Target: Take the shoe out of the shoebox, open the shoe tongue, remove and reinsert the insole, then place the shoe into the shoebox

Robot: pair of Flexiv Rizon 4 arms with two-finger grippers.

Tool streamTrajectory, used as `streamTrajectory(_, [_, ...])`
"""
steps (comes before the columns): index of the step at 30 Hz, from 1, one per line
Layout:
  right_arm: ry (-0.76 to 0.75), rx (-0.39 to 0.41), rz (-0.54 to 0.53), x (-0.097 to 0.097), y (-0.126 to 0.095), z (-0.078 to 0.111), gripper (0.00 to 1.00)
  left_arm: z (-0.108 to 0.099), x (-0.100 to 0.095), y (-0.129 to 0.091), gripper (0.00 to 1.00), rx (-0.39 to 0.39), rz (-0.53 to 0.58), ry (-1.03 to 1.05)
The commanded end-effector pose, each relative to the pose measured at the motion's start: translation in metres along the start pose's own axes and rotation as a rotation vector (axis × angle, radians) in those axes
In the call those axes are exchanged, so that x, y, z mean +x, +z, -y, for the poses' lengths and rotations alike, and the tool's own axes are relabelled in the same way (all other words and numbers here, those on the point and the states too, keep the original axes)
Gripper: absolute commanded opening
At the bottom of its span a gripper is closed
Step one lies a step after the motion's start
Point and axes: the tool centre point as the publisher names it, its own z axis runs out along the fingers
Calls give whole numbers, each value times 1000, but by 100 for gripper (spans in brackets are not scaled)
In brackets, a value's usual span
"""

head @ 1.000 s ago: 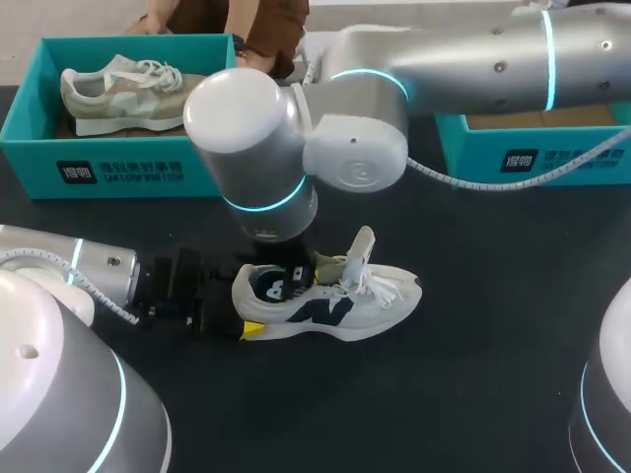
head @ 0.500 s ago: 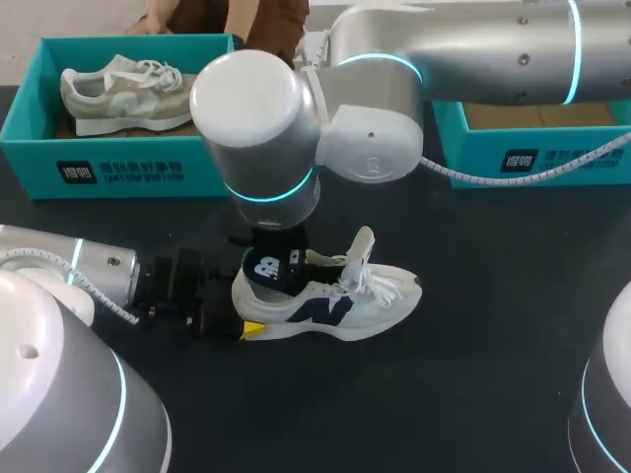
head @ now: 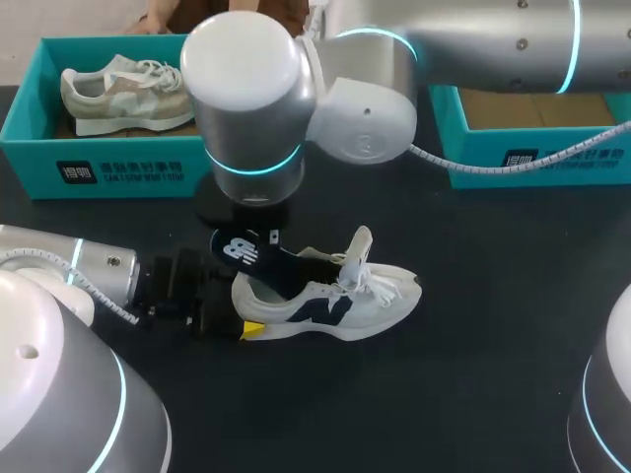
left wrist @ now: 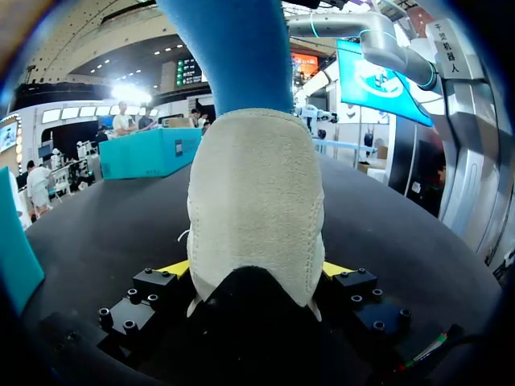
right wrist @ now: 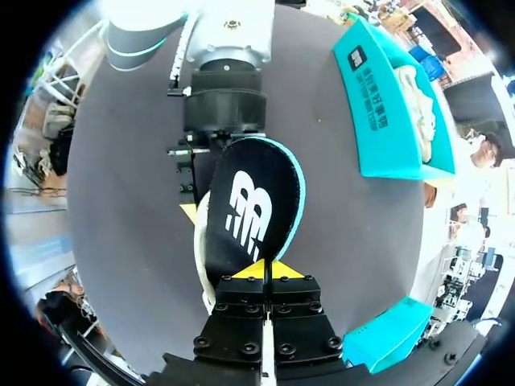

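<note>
The white shoe (head: 340, 301) lies on its sole on the black table (head: 493, 384), near the middle, toe to the right, with its tongue (head: 361, 248) standing up. The left fingers (head: 248, 328) clamp its heel from both sides. From the right arm, the right fingers (right wrist: 264, 271) are pressed together on the heel end of the dark insole (head: 245, 252), holding it above the shoe's heel. The rest of the insole slants down into the shoe's opening. The teal left shoebox (head: 118, 169), at the far left, holds a second shoe (head: 118, 94), beige and olive. The teal right shoebox (head: 552, 158), at the far right, shows a brown floor, partly hidden behind the right arm.
</note>
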Motion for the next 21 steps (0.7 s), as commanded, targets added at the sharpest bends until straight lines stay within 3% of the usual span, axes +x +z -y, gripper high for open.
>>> streamTrajectory(1, [9,-7,-26,0,1,3,100,-4,2,5,0,-3,0,-1])
streamTrajectory(6, [171,-88,-122,3,2,23,100,-4,2,5,0,-3,0,-1])
streamTrajectory(21, [171,-88,-122,3,2,23,100,-4,2,5,0,-3,0,-1])
